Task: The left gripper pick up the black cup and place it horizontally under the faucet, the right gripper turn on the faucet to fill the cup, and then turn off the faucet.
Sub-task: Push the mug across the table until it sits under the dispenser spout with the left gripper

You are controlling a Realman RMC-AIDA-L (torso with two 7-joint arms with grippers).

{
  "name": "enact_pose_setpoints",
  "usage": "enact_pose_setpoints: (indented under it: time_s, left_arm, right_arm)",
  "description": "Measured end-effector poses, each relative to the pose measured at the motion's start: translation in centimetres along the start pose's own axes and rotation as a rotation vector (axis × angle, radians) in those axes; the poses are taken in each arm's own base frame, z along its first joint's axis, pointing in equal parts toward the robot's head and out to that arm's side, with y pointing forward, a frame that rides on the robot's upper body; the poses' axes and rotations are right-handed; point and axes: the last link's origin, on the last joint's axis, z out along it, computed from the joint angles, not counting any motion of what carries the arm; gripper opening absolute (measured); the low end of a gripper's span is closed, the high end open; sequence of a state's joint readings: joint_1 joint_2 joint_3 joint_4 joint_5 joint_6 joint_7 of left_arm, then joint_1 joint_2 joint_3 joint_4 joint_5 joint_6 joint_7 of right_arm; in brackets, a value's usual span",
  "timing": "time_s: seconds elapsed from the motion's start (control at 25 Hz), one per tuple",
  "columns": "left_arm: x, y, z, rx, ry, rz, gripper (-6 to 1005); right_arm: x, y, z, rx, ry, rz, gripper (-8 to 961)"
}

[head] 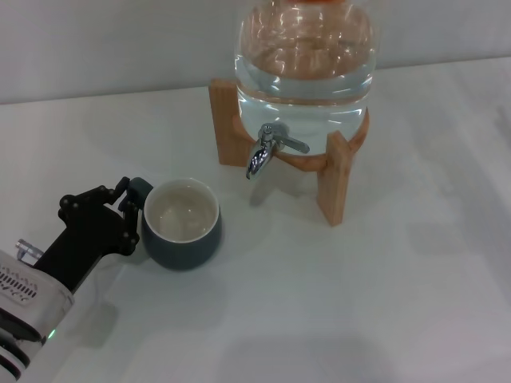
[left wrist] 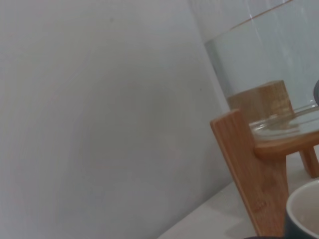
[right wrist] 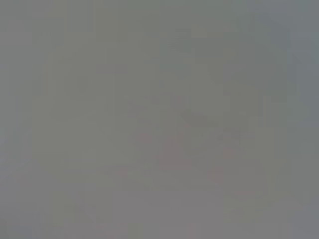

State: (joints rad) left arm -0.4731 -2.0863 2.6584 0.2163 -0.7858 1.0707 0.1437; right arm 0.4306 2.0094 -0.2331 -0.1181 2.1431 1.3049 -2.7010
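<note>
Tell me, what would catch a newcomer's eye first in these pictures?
Probably the big clear water jar on its wooden stand at the back, with the chrome faucet poking forward. Next, the black cup standing upright nearer the front, with the left gripper at its handle side.

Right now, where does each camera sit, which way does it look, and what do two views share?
Head: high, looking down at the table, cup, faucet and jar; left gripper shows at the cup's handle.
Left wrist: low beside the cup, facing the stand and jar; no fingers show.
Right wrist: plain grey only; no body shows.
Shared: head and left wrist both see cup, stand, jar.
</note>
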Motion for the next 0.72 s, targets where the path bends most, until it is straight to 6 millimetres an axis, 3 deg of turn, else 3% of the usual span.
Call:
enact_pose_setpoints:
  time_s: [0.72]
  left_arm:
    - [1.1, 0.1, 1.6, -0.044, 0.026, -0.018, 85]
  right_arm:
    - [0.0, 0.3, 0.1, -0.007, -0.001, 0.002, 854]
